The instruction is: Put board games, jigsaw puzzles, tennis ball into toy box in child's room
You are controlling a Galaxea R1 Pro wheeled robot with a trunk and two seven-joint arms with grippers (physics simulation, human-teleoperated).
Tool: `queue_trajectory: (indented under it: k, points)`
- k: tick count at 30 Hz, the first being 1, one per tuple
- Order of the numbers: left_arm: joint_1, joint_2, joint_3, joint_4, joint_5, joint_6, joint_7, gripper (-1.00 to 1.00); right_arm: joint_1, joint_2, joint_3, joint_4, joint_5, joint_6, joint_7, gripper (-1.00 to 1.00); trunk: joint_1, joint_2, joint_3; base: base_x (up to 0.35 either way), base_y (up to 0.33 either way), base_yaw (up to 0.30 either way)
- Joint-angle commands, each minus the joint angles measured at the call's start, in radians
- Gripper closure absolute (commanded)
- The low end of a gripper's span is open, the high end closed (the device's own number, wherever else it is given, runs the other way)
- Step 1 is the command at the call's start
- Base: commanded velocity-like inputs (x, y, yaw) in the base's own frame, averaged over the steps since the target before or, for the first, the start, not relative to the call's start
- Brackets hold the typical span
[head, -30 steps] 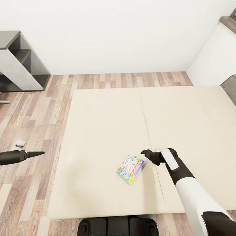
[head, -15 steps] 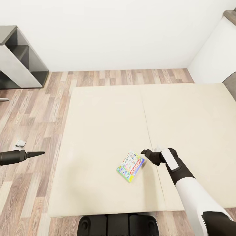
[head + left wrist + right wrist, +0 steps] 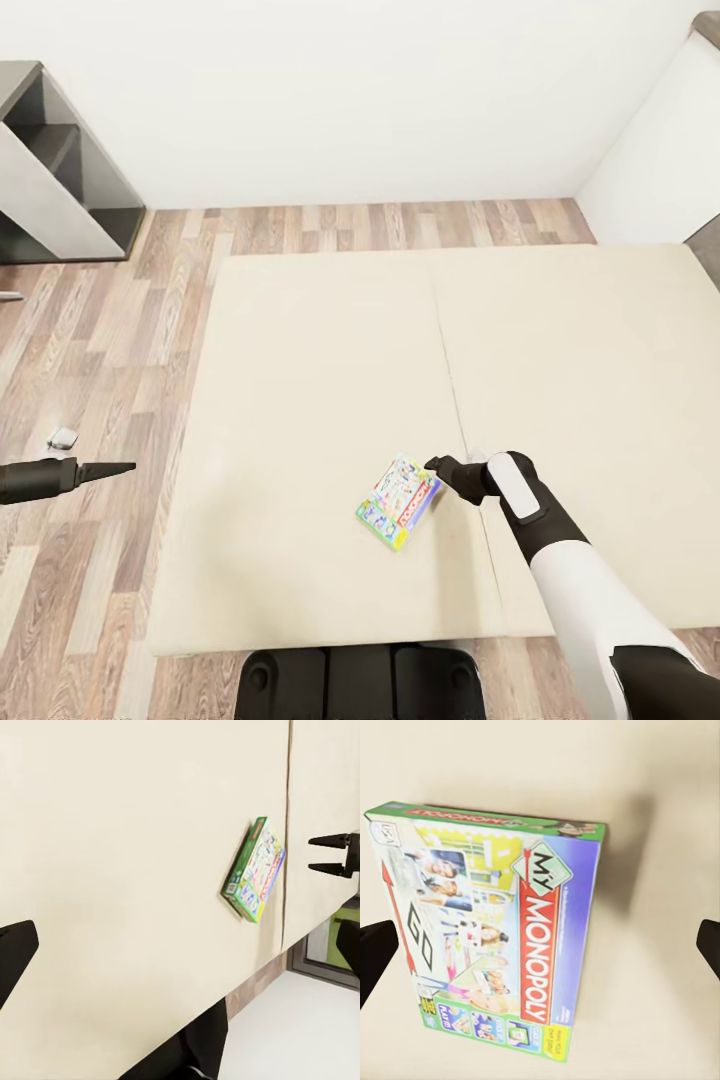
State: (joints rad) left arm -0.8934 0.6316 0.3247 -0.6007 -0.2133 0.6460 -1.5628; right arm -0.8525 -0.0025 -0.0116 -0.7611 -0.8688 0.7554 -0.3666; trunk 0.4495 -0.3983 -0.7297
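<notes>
One board game, a green-edged cartoon-covered box printed "My Monopoly", lies flat on the beige mattress of the bed, close to the seam between the two mattress halves. Just beside its corner hovers the right gripper, its two fingers spread apart and clear of the box. Well apart, over the wood-plank floor beside the bed, the left gripper points toward the mattress with its fingers spread apart, near a small pale object on the planks
</notes>
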Motion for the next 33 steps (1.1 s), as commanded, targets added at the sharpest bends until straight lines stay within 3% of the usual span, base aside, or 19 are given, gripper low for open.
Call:
queue_trajectory:
  k: [1,33]
  points:
    - [-0.001,-0.001,0.004,-0.001,-0.011,0.011,-0.008,-1.0,0.0,0.001,-0.001,-0.001,-0.01,0.002,-0.009,-1.0,0.001,-0.002,-0.003,0.0,0.0,0.0]
    - [-0.001,-0.001,0.003,-0.001,-0.009,0.011,-0.008,-1.0,0.0,0.01,0.003,-0.001,-0.009,0.001,-0.009,-1.0,0.001,-0.002,-0.056,0.0,0.0,0.0]
